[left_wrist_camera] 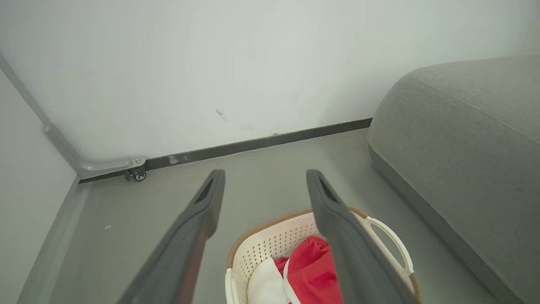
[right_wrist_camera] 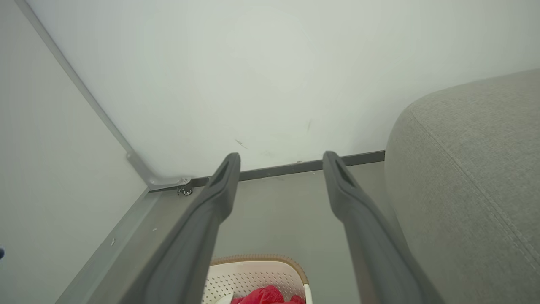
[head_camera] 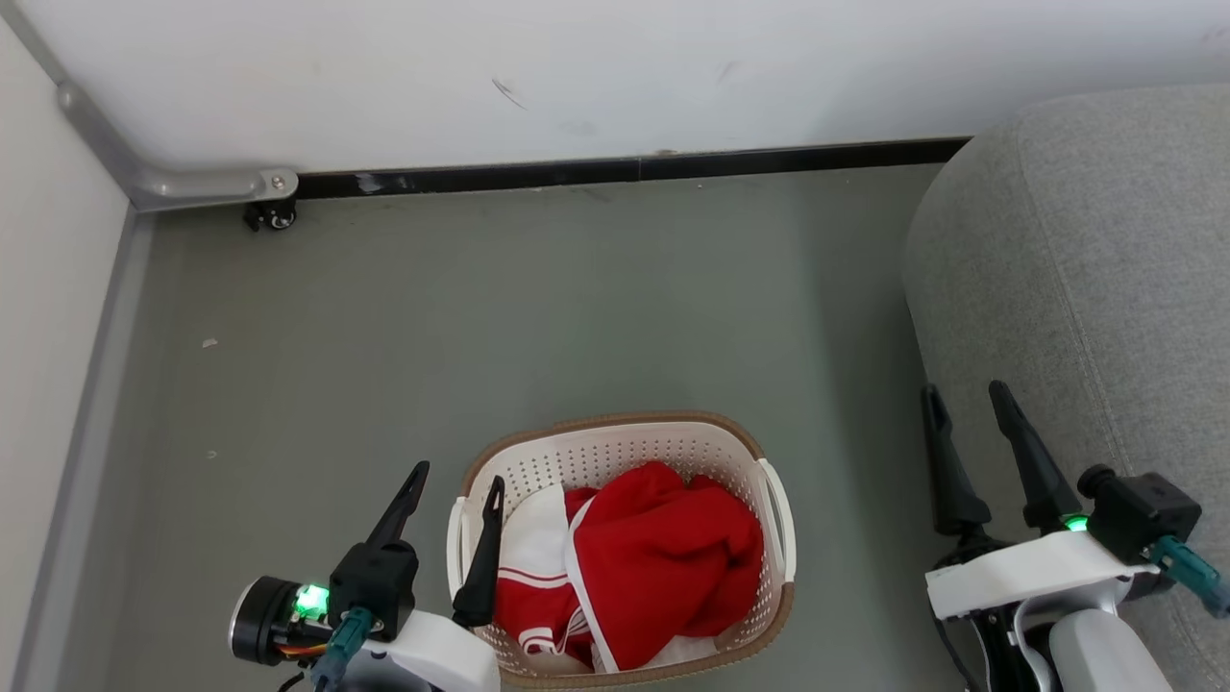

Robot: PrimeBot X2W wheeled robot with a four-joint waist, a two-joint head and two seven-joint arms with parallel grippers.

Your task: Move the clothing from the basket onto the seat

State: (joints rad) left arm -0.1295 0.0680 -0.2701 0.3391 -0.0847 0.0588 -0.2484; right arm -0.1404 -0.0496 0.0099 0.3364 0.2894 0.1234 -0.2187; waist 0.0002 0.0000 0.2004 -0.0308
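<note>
Clothing [head_camera: 663, 567]: red-and-white heap, crumpled, all inside the basket [head_camera: 615, 452]; none on the seat [head_camera: 1086, 269] yet. Basket stands on the floor [head_camera: 538, 308] between the two arms, with the seat near on its right but apart.

Left gripper [head_camera: 459, 473]: fingers spread, empty. One finger overlaps the basket's left rim in the head view; height above it unclear. Judged a pre-grasp stance, spread to take a fold.

Right gripper [head_camera: 963, 387]: fingers spread, empty, beside the seat's edge and clear of the basket. Probably parked to leave the left arm room.
</note>
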